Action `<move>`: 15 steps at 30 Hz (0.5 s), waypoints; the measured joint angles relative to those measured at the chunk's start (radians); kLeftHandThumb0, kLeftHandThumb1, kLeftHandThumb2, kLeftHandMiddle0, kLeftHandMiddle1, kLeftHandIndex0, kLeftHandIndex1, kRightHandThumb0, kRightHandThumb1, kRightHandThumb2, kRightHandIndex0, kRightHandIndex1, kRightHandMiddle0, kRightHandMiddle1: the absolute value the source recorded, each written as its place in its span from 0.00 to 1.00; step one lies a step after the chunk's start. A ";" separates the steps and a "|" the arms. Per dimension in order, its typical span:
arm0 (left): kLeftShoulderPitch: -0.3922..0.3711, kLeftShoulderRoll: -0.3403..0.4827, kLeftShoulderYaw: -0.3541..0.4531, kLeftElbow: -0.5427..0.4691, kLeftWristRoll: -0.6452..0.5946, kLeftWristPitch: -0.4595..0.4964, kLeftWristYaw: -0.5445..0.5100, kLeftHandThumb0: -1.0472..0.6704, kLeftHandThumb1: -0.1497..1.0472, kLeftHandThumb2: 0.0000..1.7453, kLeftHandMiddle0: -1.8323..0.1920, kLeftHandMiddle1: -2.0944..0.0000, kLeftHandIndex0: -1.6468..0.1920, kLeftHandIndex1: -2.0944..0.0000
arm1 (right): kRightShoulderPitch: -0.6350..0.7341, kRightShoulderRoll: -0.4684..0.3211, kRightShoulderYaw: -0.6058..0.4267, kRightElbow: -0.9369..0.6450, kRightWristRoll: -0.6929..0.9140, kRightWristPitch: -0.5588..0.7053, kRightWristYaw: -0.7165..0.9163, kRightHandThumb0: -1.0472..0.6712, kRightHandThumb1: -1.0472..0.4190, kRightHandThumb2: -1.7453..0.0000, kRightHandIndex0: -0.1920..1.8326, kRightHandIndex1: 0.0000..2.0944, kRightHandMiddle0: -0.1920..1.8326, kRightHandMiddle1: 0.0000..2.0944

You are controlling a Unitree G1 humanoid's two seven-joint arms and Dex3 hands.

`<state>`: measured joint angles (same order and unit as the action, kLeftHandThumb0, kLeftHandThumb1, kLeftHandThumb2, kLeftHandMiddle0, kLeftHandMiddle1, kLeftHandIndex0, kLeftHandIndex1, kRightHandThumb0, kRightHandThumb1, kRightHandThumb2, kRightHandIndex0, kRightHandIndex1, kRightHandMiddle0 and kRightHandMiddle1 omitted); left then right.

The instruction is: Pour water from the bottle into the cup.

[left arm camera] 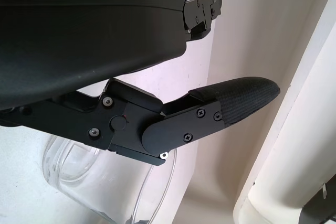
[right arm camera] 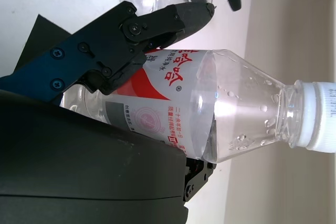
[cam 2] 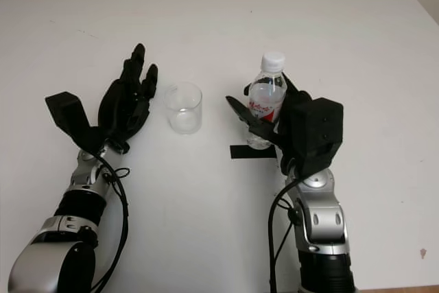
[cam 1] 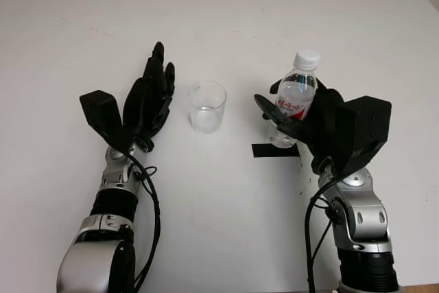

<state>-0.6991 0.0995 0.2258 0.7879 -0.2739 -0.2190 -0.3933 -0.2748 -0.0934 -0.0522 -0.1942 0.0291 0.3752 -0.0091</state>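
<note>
Your right hand (cam 1: 302, 118) is wrapped around the bottle (cam 1: 296, 94) at its labelled middle, fingers on one side and the palm shell behind. That mid-body grip looks chosen so the bottle can be tipped without slipping. The bottle stands upright on the surface (cam 1: 226, 224), at a strip of black tape (cam 1: 274, 150), its white cap (cam 1: 306, 57) still on. Even so, the pouring motion is over. The cup (cam 1: 206, 106) stands upright between your two hands, near the bottle but apart from it. Your left hand (cam 1: 152, 97) is open just beside the cup, holding nothing, seemingly placed to steady it.
</note>
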 measured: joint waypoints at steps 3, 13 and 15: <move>0.000 0.001 -0.001 0.000 0.001 0.002 0.000 0.12 1.00 0.44 1.00 1.00 1.00 1.00 | 0.003 0.013 -0.001 0.005 0.002 -0.003 -0.007 0.36 0.00 0.79 0.79 1.00 0.63 1.00; 0.000 0.002 -0.001 0.000 0.000 0.003 0.001 0.12 1.00 0.44 1.00 1.00 1.00 1.00 | 0.002 0.033 0.006 0.017 -0.033 0.038 -0.053 0.36 0.00 0.78 0.77 1.00 0.61 1.00; 0.000 0.002 -0.001 0.000 0.000 0.004 0.000 0.12 1.00 0.44 1.00 1.00 1.00 1.00 | 0.001 0.035 0.005 0.024 -0.033 0.031 -0.053 0.36 0.00 0.79 0.77 1.00 0.62 1.00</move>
<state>-0.6991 0.1019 0.2251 0.7881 -0.2735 -0.2154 -0.3933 -0.2734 -0.0583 -0.0475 -0.1706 -0.0036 0.4058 -0.0622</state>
